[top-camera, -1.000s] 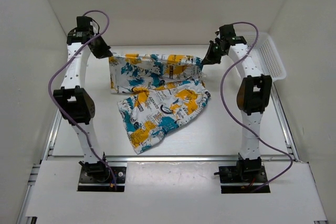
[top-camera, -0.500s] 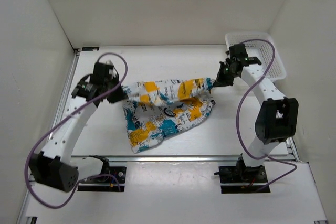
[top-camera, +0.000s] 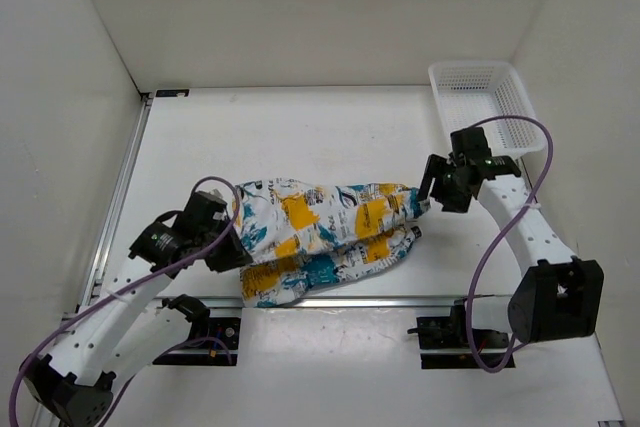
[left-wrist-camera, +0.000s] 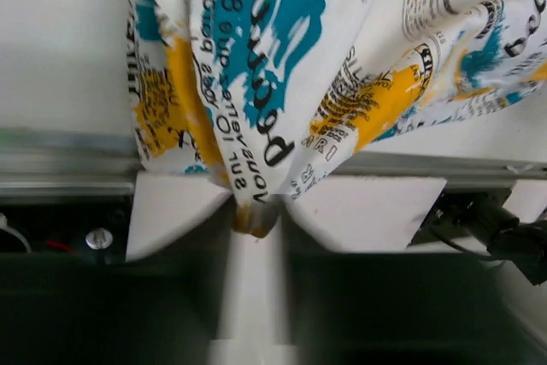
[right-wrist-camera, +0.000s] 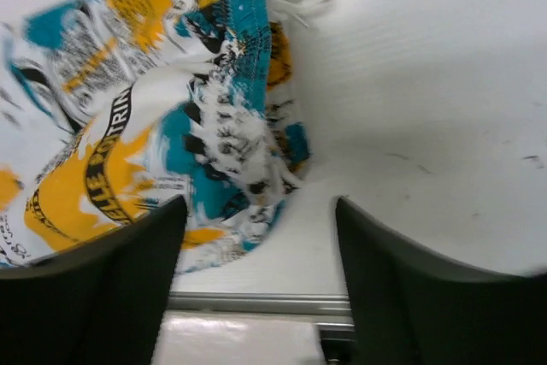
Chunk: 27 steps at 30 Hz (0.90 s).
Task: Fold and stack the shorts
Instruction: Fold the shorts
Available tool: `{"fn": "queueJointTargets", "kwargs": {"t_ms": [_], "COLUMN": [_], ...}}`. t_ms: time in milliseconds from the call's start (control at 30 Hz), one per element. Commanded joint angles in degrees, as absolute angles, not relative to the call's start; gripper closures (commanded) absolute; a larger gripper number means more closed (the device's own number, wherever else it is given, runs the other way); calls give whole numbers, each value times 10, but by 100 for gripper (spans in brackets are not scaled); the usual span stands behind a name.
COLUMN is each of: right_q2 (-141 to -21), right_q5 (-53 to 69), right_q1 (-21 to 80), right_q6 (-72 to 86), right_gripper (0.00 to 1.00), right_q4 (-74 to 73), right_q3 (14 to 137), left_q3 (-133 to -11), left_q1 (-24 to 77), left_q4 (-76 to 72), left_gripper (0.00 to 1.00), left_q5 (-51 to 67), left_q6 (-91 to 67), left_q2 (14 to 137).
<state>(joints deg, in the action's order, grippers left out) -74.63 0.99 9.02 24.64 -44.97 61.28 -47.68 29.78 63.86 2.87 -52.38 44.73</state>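
The shorts (top-camera: 330, 232), white with yellow, teal and black print, lie doubled over in a long bundle near the table's front edge. My left gripper (top-camera: 236, 247) sits at their left end, opening to let go of a pinch of the fabric; in the left wrist view the cloth (left-wrist-camera: 282, 66) bunches into the parting jaws of that gripper (left-wrist-camera: 255, 218). My right gripper (top-camera: 437, 187) stands open just off the right end of the bundle. In the right wrist view its dark fingers (right-wrist-camera: 111, 288) are spread wide, with the gathered hem of the shorts (right-wrist-camera: 239, 143) lying free ahead of them.
A white plastic lattice basket (top-camera: 487, 99) stands at the back right, behind the right arm. The metal rail (top-camera: 430, 299) of the table's front edge runs just below the shorts, and white walls close in the left, back and right sides.
Both arms carried the shorts' far edge toward the front, folding them over. The right gripper opened and let go of its corner. The left gripper is opening to let go of its corner.
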Motion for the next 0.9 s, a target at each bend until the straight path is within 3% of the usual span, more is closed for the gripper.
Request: {"fn": "queueJointTargets", "kwargs": {"t_ms": [0,67,233,300,333,367,400,433,533,667,867], "right_q2": [-726,-715,-714,-739,-748,-757,-777,-790,-840,-863,-936], "right_q5": [-27,-38,-38,-27,-20,-20,-20,-15,17,57,62], "right_q1": [88,88,106,137,150,181,198,217,261,266,266], "right_q6": [251,258,270,270,270,270,270,270,275,303,303], "right_gripper": [20,15,18,30,49,58,66,72,82,83,83], "right_q4": [-474,-479,-466,-455,-455,-448,-440,-439,-412,-347,-310], "right_q3": [586,586,655,671,681,687,693,693,676,587,568], "left_q3": [-455,-472,-596,-641,-651,-658,-664,-664,-664,-669,-723], "left_q1": [320,320,320,320,320,320,315,309,287,281,256], "left_q4": [671,690,690,661,649,634,603,588,537,505,490], "left_gripper": [37,0,0,19,33,48,70,76,84,86,86], "left_q5": [82,74,-2,-32,-38,-52,-60,-60,-25,-17,-17], "left_q6": [-521,-506,-470,-456,-456,-451,-451,-451,-451,-451,-439], "left_q2": [442,455,533,593,614,657,680,704,809,913,1034]}}
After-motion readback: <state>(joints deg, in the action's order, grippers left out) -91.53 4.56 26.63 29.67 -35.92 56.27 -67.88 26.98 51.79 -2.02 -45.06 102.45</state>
